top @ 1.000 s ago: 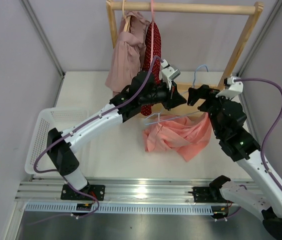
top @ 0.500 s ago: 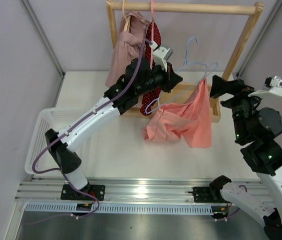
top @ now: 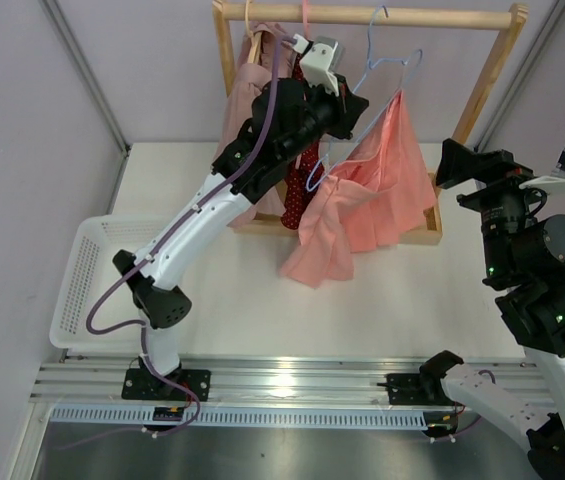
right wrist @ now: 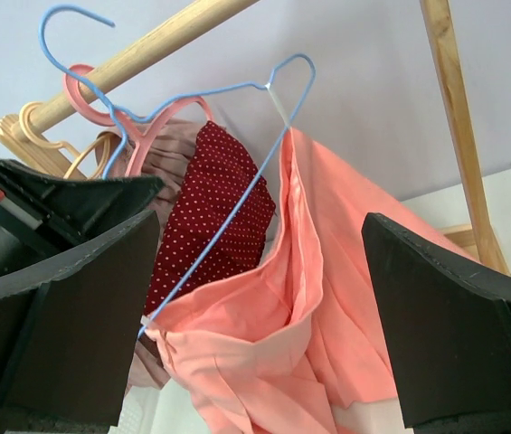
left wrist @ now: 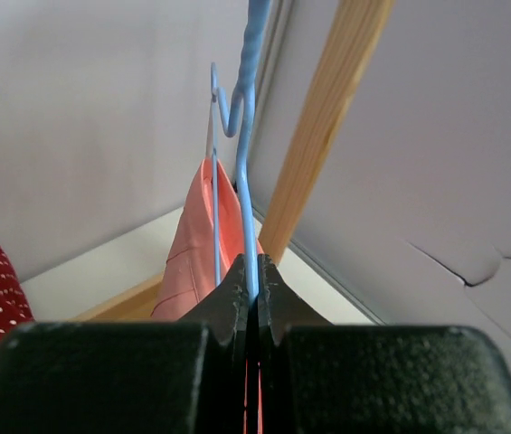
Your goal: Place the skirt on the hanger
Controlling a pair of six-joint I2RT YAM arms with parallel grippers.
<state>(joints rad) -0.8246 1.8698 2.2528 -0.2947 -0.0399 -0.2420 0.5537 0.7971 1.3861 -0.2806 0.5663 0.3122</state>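
The salmon skirt [top: 367, 190] hangs from the thin light-blue hanger [top: 387, 75], lifted up by the wooden rail [top: 412, 17]. My left gripper [top: 354, 108] is shut on the hanger's wire, seen pinched between its fingertips in the left wrist view [left wrist: 253, 271]. The hanger's hook [right wrist: 70, 36] is up beside the rail; I cannot tell whether it rests on it. The skirt [right wrist: 327, 307] fills the right wrist view, hung by two corners. My right gripper [top: 462, 165] is open and empty, apart from the skirt on its left.
A dusty pink garment [top: 247, 110] and a dark red dotted garment [top: 297, 170] hang on the rack's left side on a wooden and a pink hanger [right wrist: 146, 127]. The rack's wooden base [top: 432, 225] lies behind the skirt. A white basket [top: 87, 275] sits at left.
My left gripper has raised the hanger with the skirt from the table up to the rail. My right gripper has drawn back to the right.
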